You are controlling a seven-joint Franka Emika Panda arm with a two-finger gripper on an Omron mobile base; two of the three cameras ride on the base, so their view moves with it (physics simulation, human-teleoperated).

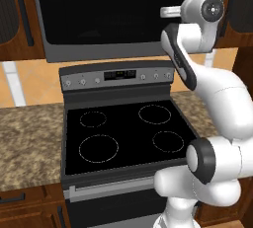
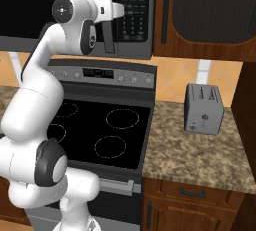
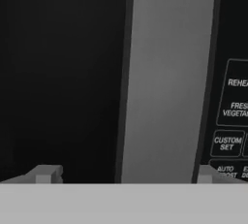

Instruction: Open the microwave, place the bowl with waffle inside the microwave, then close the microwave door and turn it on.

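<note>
Two small light grey finger tips (image 3: 46,174) at the bottom edge of the hand view, set wide apart, gripper (image 3: 125,177) spread open and grasping nothing. Straddling, between those tips, the vertical grey steel handle (image 3: 167,77) of the microwave door (image 3: 63,72), long axis running top to bottom of the frame, tilted slightly; contact with the handle not clear. Black glass of the door to the left of the handle, black button panel (image 3: 232,121) with white lettering to the right.

Seen from the left base view, white arm rising from the lower right, wrist near the upper right of the frame. Beneath and ahead, black glass stovetop (image 1: 126,133) with four ringed burners, centre of the frame, bare. Speckled brown stone counter (image 1: 29,143) on the left. Higher, upper centre, large wide over-range microwave (image 1: 113,15), dark grey steel frame, door closed flat, wide axis horizontal, facing the robot.

Seen from the right base view, arm at left, gripper end (image 2: 116,10) reaching right toward the handle beside the button panel at the top centre. Small grey toaster (image 2: 202,109) on the counter, right of centre, well apart from the arm. Brown wooden cabinet doors (image 2: 210,10) at the upper right, beside the microwave.
</note>
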